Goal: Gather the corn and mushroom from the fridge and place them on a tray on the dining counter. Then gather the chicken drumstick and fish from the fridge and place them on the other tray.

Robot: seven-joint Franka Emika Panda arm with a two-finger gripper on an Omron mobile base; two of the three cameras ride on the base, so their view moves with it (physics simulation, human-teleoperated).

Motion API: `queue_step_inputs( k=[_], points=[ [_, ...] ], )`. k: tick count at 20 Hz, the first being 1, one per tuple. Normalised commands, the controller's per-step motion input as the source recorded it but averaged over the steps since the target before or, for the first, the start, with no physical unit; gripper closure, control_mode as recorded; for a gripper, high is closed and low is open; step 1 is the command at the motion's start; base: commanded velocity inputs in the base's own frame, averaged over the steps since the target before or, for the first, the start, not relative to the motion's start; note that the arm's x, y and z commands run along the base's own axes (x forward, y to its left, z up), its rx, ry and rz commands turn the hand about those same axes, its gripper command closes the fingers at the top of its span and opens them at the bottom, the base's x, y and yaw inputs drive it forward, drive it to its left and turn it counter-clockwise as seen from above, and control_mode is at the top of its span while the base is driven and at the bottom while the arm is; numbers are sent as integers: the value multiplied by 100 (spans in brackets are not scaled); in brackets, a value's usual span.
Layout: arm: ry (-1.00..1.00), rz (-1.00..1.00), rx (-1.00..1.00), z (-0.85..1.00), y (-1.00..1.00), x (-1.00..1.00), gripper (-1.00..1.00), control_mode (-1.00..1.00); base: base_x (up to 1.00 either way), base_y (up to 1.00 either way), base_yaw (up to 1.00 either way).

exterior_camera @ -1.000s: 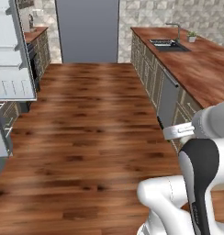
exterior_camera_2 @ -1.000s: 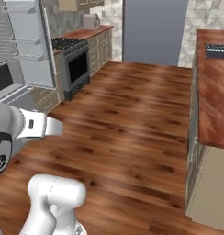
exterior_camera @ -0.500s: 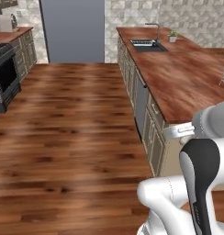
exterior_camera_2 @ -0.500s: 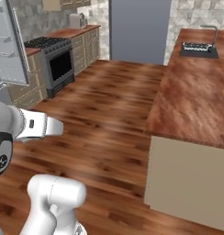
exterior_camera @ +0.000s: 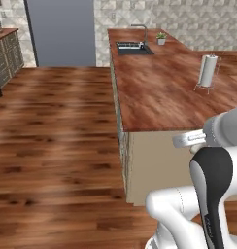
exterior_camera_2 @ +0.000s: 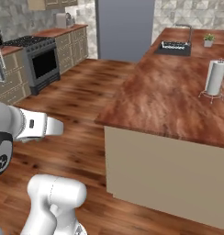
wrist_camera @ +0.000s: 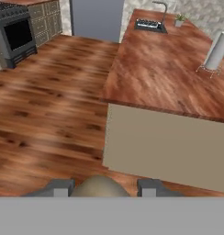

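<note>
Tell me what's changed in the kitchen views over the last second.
The base has turned right, so both base views swung: the open fridge slid out on the left, and the dining counter with its sink and paper towel roll now sits close ahead. Nothing in the room itself moved. The tool stays closed on a tan rounded item, probably the mushroom.

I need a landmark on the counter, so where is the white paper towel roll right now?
The white paper towel roll stands upright on the wooden counter, near its right edge in the right base view, nearer than the sink.
</note>
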Motion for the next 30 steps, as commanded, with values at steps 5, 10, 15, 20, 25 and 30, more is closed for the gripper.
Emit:
queue_step_inputs(
  k=[5, 10, 15, 20, 25, 30],
  points=[
    [0, 0, 0, 0, 0, 0, 100, 100, -15, -100, -5],
    [0, 0, 0, 0, 0, 0, 100, 100, 0, -100, -7],
    [0, 0, 0, 0, 0, 0, 100, 100, 0, -100, -1],
    [0, 0, 0, 0, 0, 0, 100, 100, 0, -100, -3],
    [0, 0, 0, 0, 0, 0, 100, 100, 0, -100, -3],
    [0, 0, 0, 0, 0, 0, 100, 100, 0, -100, -2]
  ],
)
